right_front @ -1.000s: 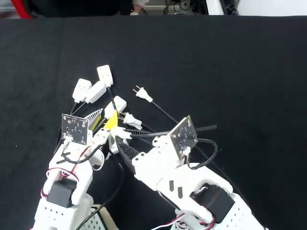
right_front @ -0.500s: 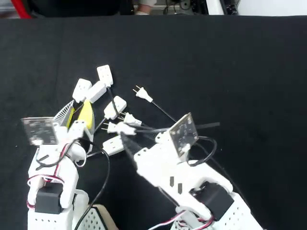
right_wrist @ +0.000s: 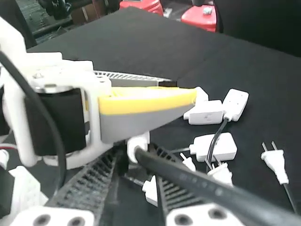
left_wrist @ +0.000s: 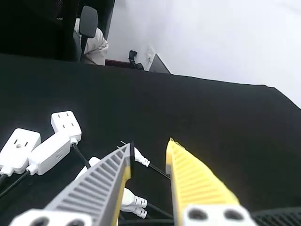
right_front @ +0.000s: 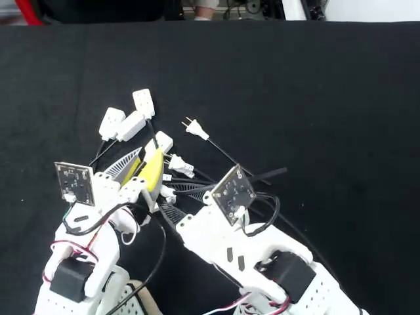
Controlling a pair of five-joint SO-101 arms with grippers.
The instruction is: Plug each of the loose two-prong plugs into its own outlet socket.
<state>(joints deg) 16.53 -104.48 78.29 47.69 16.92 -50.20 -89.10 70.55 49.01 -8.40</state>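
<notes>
Judging the loose two-prong plug (right_front: 192, 127) to be light and rigid, with a springy cord that may tug it, I'd take it by the white body, clear of the prongs. It lies on the worktop, right of the outlet sockets (right_front: 131, 125), beyond my left gripper (left_wrist: 149, 143), whose jaws stand partly open and empty.

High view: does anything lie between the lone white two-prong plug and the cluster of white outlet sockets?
Nothing visible does. The lone white two-prong plug and the cluster of white outlet sockets are separated by a stretch of bare black cloth.
</notes>
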